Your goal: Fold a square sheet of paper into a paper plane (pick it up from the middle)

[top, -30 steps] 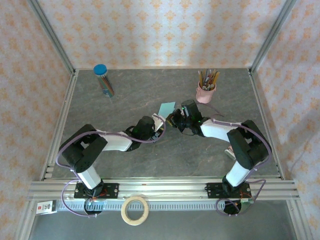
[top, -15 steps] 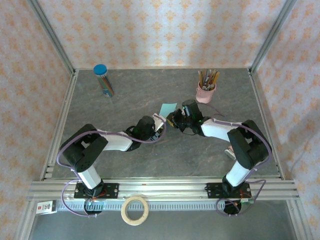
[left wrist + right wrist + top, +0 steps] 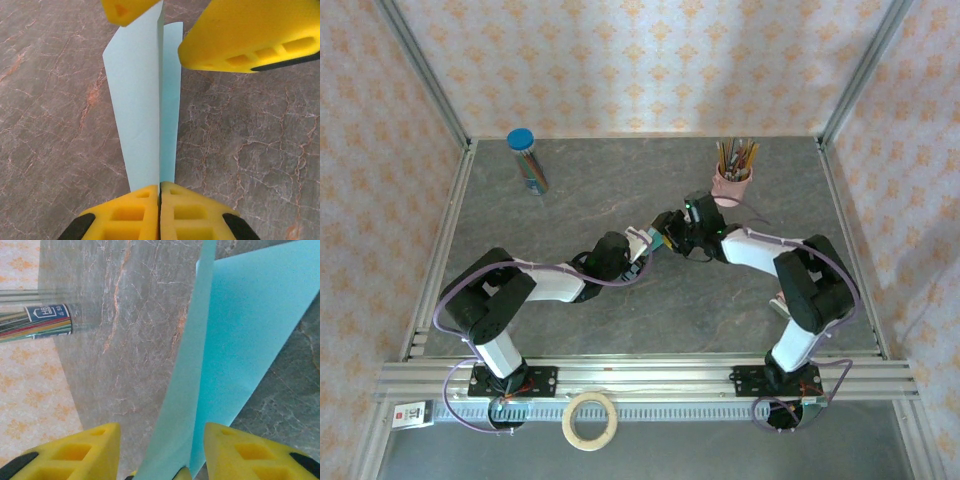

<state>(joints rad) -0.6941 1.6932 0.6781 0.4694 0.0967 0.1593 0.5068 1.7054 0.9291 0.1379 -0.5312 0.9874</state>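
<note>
Handover, mid-table | left gripper (image 3: 160, 200) has just closed, pinching the folded square sheet of paper (image 3: 142, 115) upright above the table (image 3: 55, 125) | right gripper (image 3: 160, 450) has just let go, jaws half-open astride it, holding nothing | likely regrasp for the next crease

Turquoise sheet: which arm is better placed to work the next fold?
Likely right. The left gripper is shut on the turquoise sheet, anchoring it; the right gripper stands open astride its raised edge, free to pinch.

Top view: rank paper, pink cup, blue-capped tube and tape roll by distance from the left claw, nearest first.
1. Paper, pinched in the left claw.
2. Pink cup, back right.
3. Blue-capped tube, back left.
4. Tape roll, front, beyond the rail.
</note>
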